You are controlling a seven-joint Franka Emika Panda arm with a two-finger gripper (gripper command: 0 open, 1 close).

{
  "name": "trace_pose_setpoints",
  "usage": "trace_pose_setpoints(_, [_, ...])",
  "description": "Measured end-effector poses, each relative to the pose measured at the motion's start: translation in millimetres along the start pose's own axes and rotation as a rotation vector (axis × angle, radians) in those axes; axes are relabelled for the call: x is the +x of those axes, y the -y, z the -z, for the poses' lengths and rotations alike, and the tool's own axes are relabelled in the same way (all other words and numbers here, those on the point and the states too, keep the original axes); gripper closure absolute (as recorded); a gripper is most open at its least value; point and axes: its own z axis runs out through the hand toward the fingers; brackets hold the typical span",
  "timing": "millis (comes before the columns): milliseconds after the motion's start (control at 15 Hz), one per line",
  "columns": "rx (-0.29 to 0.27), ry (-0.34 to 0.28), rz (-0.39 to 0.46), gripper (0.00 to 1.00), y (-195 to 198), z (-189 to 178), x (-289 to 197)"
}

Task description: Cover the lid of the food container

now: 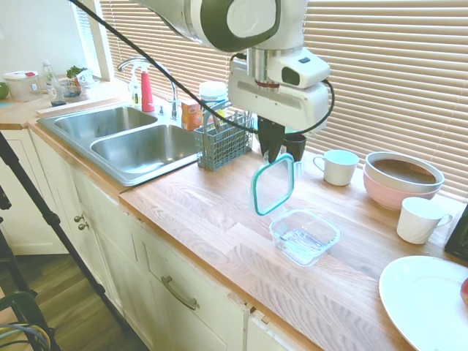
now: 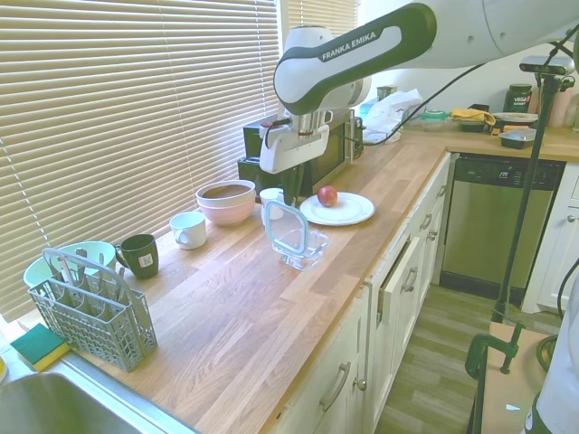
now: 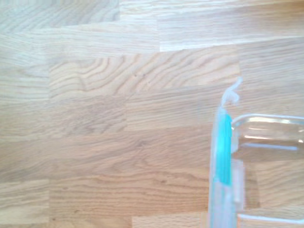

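Observation:
My gripper (image 1: 273,155) is shut on the top edge of the lid (image 1: 273,185), a clear rounded-square sheet with a teal rim. It hangs upright in the air above the wooden counter. The food container (image 1: 304,235), a shallow clear glass dish, sits on the counter just below and to the right of the hanging lid. In the second exterior view the lid (image 2: 288,227) hangs over the container's (image 2: 305,252) left side, under the gripper (image 2: 291,195). The wrist view shows the lid (image 3: 222,156) edge-on beside the container's corner (image 3: 270,135).
A grey cutlery basket (image 1: 223,139) stands by the sink (image 1: 139,142). Behind the container are a dark mug (image 1: 295,145), a white cup (image 1: 339,166), stacked pink and beige bowls (image 1: 401,179) and another white cup (image 1: 420,219). A white plate (image 1: 428,300) lies at the right.

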Motion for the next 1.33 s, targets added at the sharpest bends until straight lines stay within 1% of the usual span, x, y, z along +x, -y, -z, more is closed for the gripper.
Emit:
trace_pose_setpoints(133, [0.005, 0.006, -0.009, 1.00, 1.1, -9.3, 3.4])
trace_pose_setpoints(333, [0.011, 0.001, -0.008, 1.00, 2.9, -8.3, 3.5])
trace_pose_setpoints(733, [0.050, -0.032, 0.008, 1.00, 13.2, 22.0, -10.2])
trace_pose_setpoints(1333, [0.061, 0.022, -0.020, 1.00, 17.9, 1.0, -9.8])
